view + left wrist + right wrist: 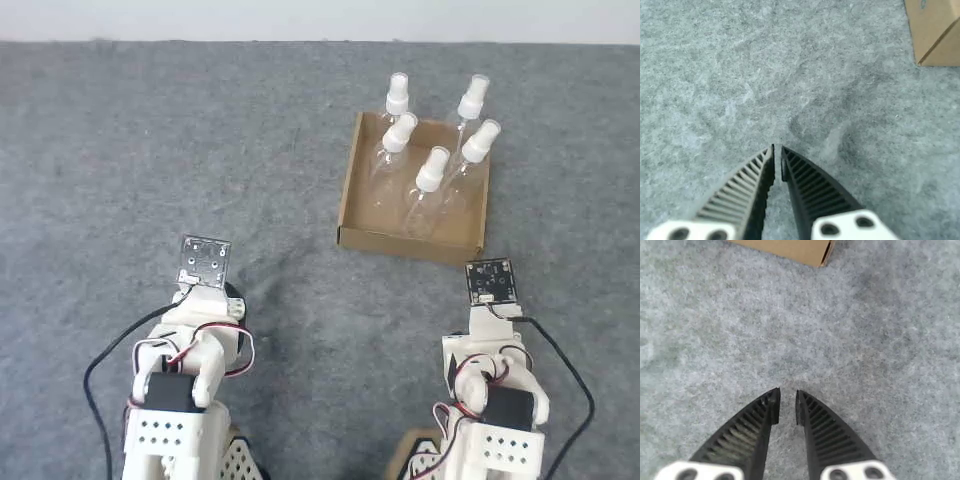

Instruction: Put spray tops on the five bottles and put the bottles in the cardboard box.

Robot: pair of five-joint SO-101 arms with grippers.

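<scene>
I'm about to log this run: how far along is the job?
Done: all five bottles wear white spray tops and appear to stand in the cardboard box. In hand: nothing; the left claw and right claw are empty over the grey mat, short of the box. Left: nothing visible.

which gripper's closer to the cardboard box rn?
Right. The right gripper sits just short of the near right corner of the cardboard box; the left gripper is off to its left, farther away.
</scene>
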